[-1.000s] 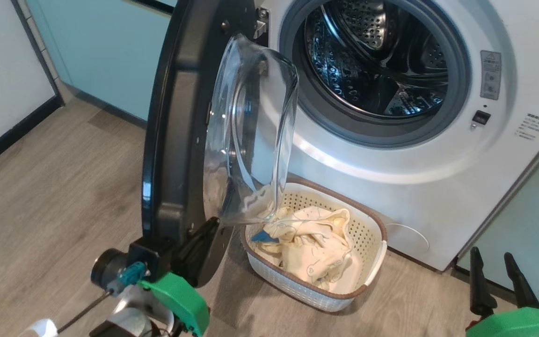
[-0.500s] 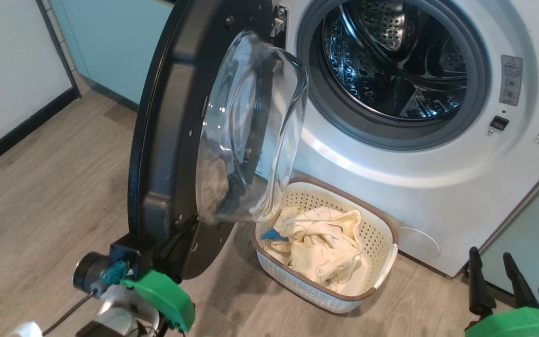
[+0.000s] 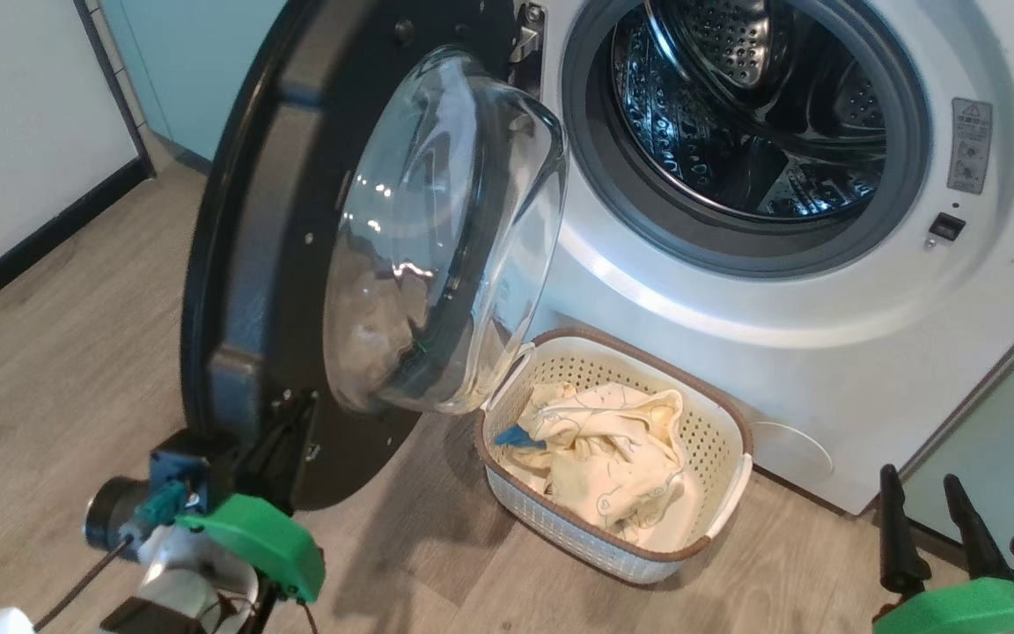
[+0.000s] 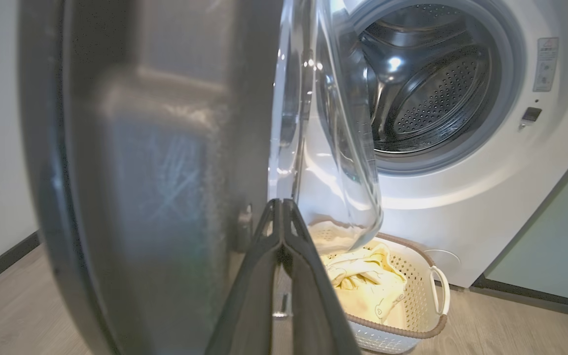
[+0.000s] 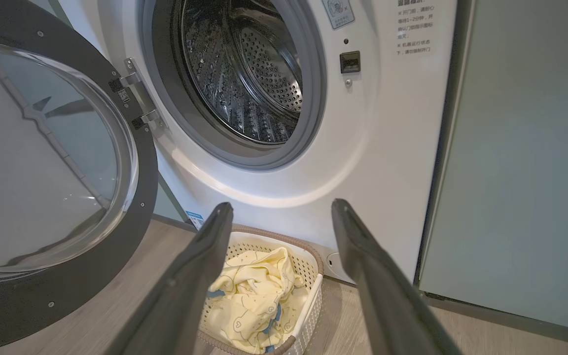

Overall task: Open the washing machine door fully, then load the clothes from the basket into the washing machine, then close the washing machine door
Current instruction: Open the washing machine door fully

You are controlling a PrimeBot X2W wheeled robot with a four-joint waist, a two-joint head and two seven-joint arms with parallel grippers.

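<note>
Washing machine door [image 3: 243, 220] hangs open at your head view's upper left, with the left gripper [image 3: 285, 436] at its lower rim. The grey warning label [image 3: 970, 145] on the washing machine [image 3: 824, 352] is too small to read. Left wrist: fingers [image 4: 259, 286] pressed together beside the door. Right wrist: right gripper [image 5: 281, 204] spread wide, framing the basket [image 5: 313, 303] of clothes [image 5: 259, 291], with the open door at left.

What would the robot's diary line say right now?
washing machine door: swung open | left pincer: shut, at door's lower edge | right pincer: open, empty | clothes: in basket
</note>
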